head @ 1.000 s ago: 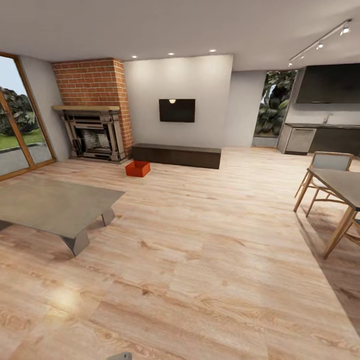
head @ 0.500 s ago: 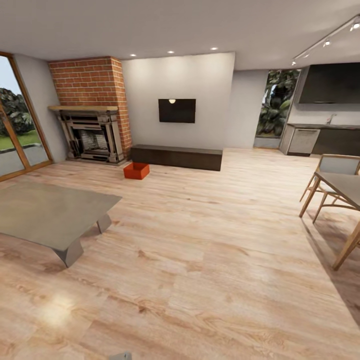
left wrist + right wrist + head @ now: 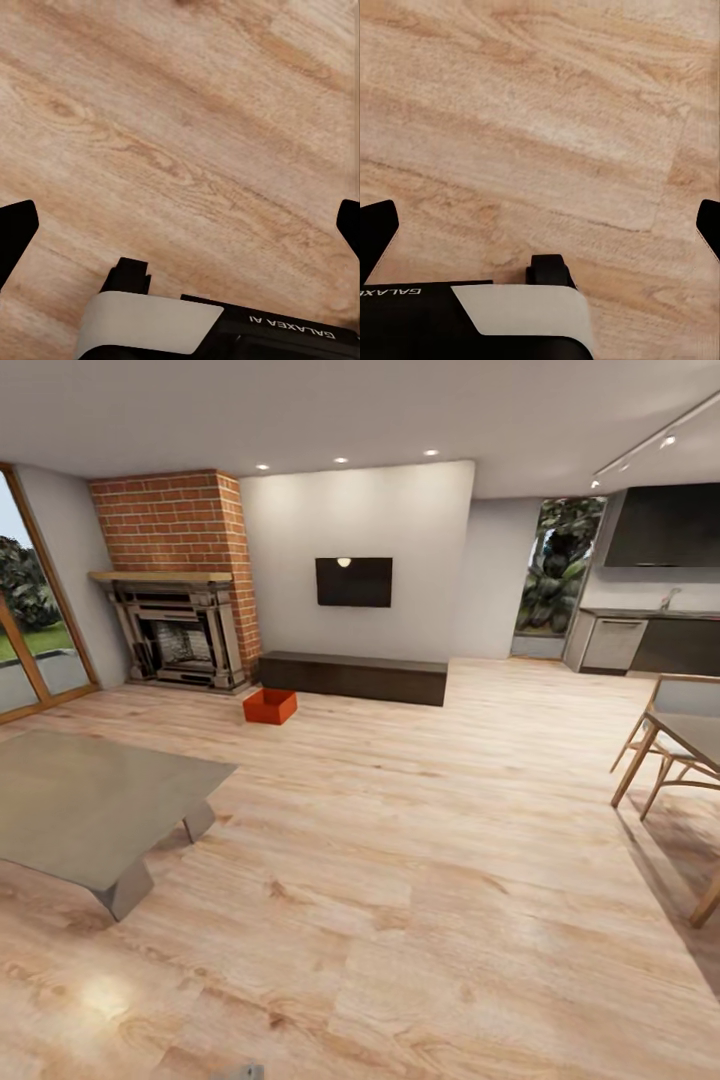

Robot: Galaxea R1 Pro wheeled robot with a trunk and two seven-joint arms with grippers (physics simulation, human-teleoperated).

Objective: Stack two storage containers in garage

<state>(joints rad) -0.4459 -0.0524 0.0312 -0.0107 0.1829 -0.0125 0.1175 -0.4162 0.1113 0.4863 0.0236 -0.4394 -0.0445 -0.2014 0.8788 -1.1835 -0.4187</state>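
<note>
The robot stands in the living room, well apart from its target. One orange-red storage container [image 3: 270,706] rests on the wood-plank floor [image 3: 420,880], just in front of the dark bench [image 3: 353,676] and beside the brick fireplace [image 3: 180,580]. No second container sits with it.

Left pincer [image 3: 180,225]: fingertips spread wide, nothing between them, plank floor beneath. Right pincer [image 3: 540,225]: likewise apart and empty.

Step in hand, as judged: approach for the first pickup. The next move calls for driving toward the bench, passing the low grey table [image 3: 90,805], then lowering an arm to the container's rim.
</note>
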